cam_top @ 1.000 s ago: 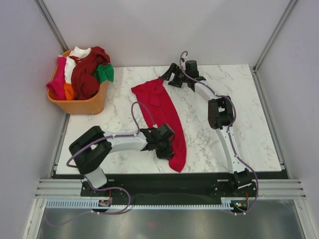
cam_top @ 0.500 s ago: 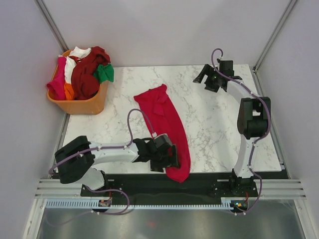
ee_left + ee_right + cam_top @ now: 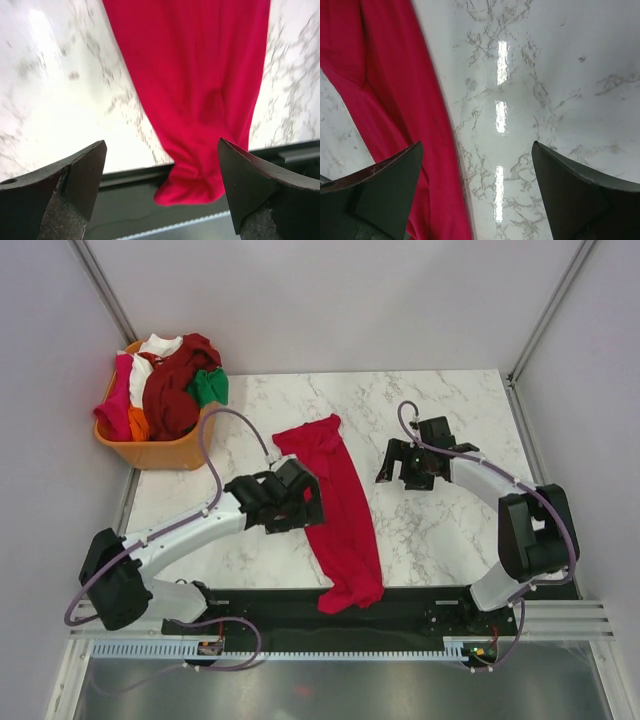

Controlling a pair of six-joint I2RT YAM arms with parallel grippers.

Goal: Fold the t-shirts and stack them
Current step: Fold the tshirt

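A crimson red t-shirt (image 3: 340, 500) lies in a long narrow strip down the middle of the marble table (image 3: 450, 400). Its near end droops over the front edge (image 3: 187, 187). My left gripper (image 3: 288, 500) hovers open above the shirt's left side, nothing between its fingers (image 3: 161, 146). My right gripper (image 3: 398, 464) stands open over bare marble just right of the shirt (image 3: 380, 75), with nothing in it (image 3: 477, 146). More t-shirts are heaped in the orange basket: maroon (image 3: 175, 390), white (image 3: 160, 344), magenta (image 3: 118, 400), green (image 3: 210, 387) and orange (image 3: 138, 423).
The orange plastic basket (image 3: 165, 455) sits at the table's far left corner. Grey walls close in the table on three sides. A black rail (image 3: 400, 600) with the arm bases runs along the near edge.
My left gripper opened, let go of the red shirt's near end and drew back to mid-shirt. The shirt slid nearer, its end now over the edge. My right gripper swung from the far side to beside the shirt.
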